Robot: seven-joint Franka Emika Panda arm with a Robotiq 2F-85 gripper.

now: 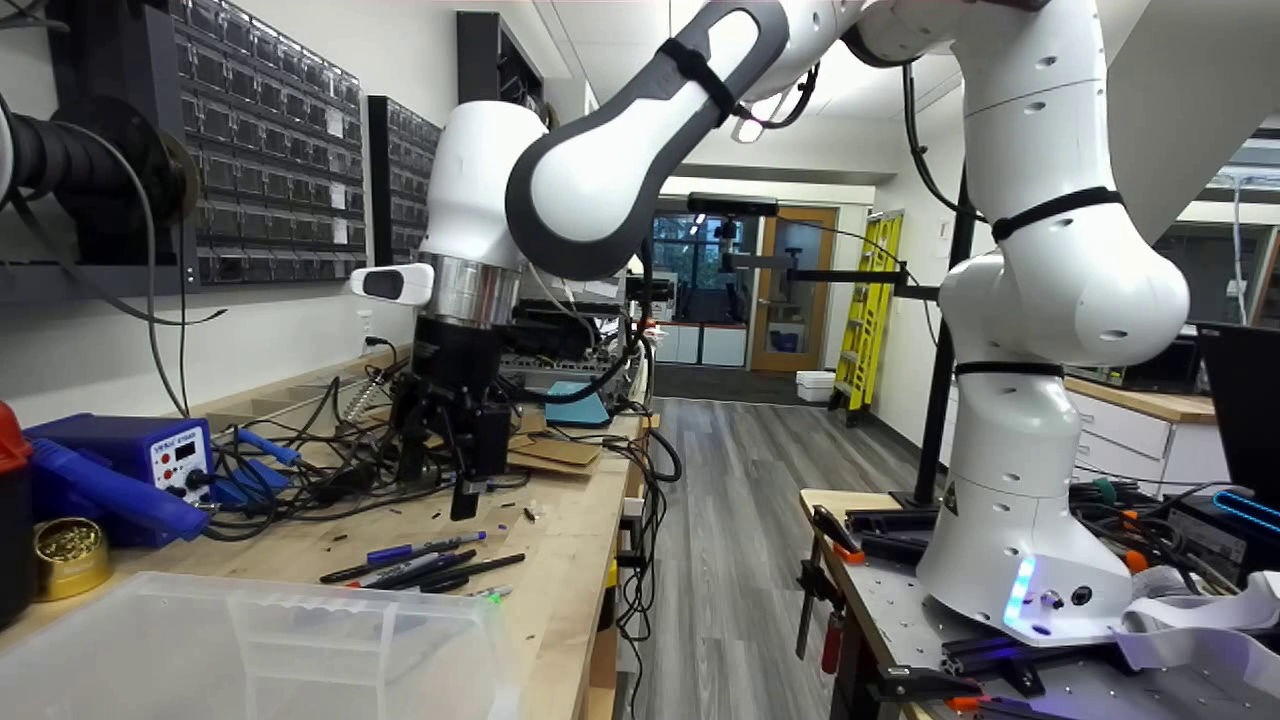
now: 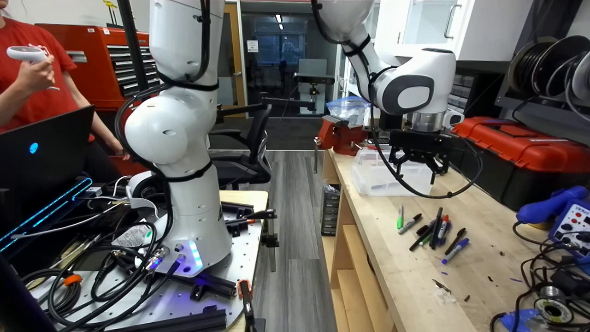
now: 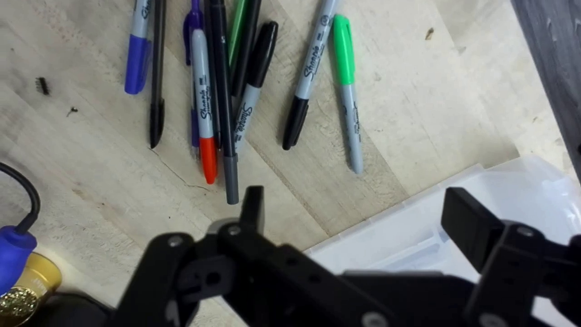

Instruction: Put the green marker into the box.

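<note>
Nearest in your wrist view is the gripper (image 3: 356,206), its jaws spread wide with nothing between them, presumably ready to straddle a barrel. Its black body hides part of the translucent plastic bin (image 3: 395,227) at near right; the frame cuts off more, and in an exterior view the bin (image 1: 160,640) runs out of frame too. Through the milky walls you can't be sure what, if anything, lies inside.

Just past the rim, apart from it, your green Sharpie marker (image 3: 348,95) lies flat on the wooden workbench (image 3: 431,113), its cap at the far end. The bin likely stands this close to keep your carry short. A black-capped Sharpie (image 3: 310,72) angles in on the left; whether the two touch at the green cap is hard to tell, so you'd probably do best gripping the grey barrel.

Away to the left, a red-capped Sharpie (image 3: 204,106) lies in a cluster of pens (image 3: 224,81). A dark-green pen (image 3: 237,32) there is partly covered and cut off at the far edge; don't take it for your target.
</note>
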